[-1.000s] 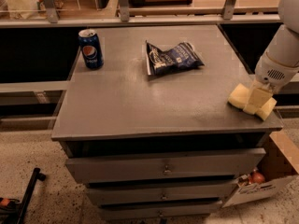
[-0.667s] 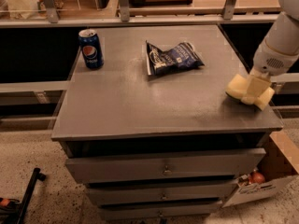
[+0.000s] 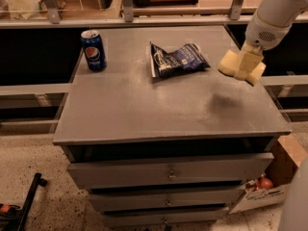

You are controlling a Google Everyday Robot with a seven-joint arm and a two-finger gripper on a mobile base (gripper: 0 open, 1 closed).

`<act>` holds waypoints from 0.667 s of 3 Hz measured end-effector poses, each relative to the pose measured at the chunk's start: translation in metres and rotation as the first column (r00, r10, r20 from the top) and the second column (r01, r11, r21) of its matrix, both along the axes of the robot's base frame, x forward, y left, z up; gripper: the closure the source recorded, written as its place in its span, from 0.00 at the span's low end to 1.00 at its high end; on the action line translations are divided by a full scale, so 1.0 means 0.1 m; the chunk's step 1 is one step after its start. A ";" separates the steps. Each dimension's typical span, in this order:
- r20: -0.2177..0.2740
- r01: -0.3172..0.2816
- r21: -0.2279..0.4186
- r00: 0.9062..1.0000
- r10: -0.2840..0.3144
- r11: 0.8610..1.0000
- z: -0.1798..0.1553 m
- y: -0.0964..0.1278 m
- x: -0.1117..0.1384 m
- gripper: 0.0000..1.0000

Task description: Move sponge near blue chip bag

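Observation:
The pale yellow sponge [image 3: 228, 62] hangs in my gripper [image 3: 245, 67], lifted off the grey cabinet top [image 3: 144, 109] over its right side, with a shadow below it. The gripper comes down from the upper right and is shut on the sponge. The blue chip bag [image 3: 177, 59] lies flat and crumpled at the back middle of the top, a short way left of the sponge and apart from it.
An upright blue Pepsi can [image 3: 93, 50] stands at the back left of the top. The cabinet has drawers [image 3: 168, 172] below. A cardboard box [image 3: 281, 174] sits on the floor at the right. A railing [image 3: 144, 18] runs behind.
The gripper has lifted the sponge off the front right of the top and carried it back and left, closer to the chip bag. The bag and can have not moved.

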State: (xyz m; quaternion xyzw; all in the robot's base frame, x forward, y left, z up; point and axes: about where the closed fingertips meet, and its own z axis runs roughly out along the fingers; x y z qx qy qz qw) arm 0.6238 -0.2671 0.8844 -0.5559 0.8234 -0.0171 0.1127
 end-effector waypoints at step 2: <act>0.055 -0.019 0.067 0.998 0.015 0.998 0.14 0.27 0.33 0.59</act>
